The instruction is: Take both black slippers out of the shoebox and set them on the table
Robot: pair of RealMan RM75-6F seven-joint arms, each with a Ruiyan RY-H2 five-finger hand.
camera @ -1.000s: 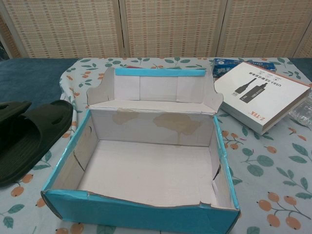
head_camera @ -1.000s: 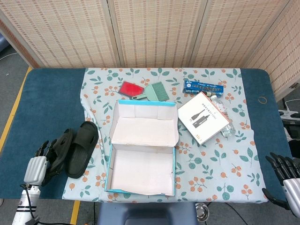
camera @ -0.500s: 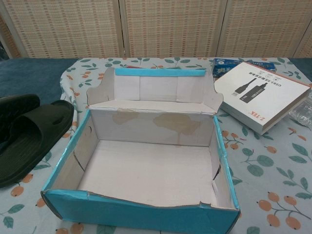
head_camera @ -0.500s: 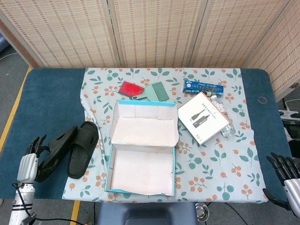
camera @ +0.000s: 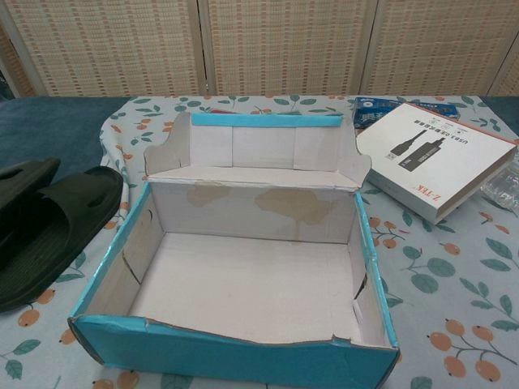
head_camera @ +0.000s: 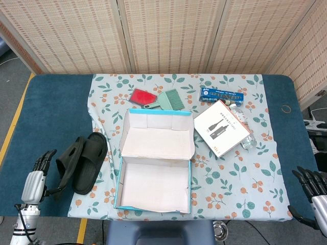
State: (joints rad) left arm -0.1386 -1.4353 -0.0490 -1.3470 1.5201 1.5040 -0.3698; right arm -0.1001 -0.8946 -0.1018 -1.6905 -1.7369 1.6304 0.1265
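Observation:
The blue shoebox (head_camera: 190, 188) (camera: 243, 352) stands open in the middle of the table with nothing inside it. Two black slippers lie side by side on the table to its left: one (head_camera: 90, 162) (camera: 53, 235) beside the box, the other (head_camera: 67, 161) (camera: 20, 182) overlapping its outer side. My left hand (head_camera: 33, 179) hovers at the table's front left edge, just left of the slippers, fingers spread and holding nothing. My right hand (head_camera: 317, 191) sits at the front right corner, fingers apart and empty. Neither hand shows in the chest view.
Behind the box lie a red card (head_camera: 141, 96) and a green brush (head_camera: 167, 100). A white product box (head_camera: 222, 126) (camera: 434, 166), a clear bottle (head_camera: 242, 122) and a blue packet (head_camera: 221, 94) lie at the right. A floral cloth (head_camera: 235, 178) covers the table's middle.
My left hand has let go of the outer slipper and risen a little beside it. That slipper now rests against its mate. My right hand stayed put.

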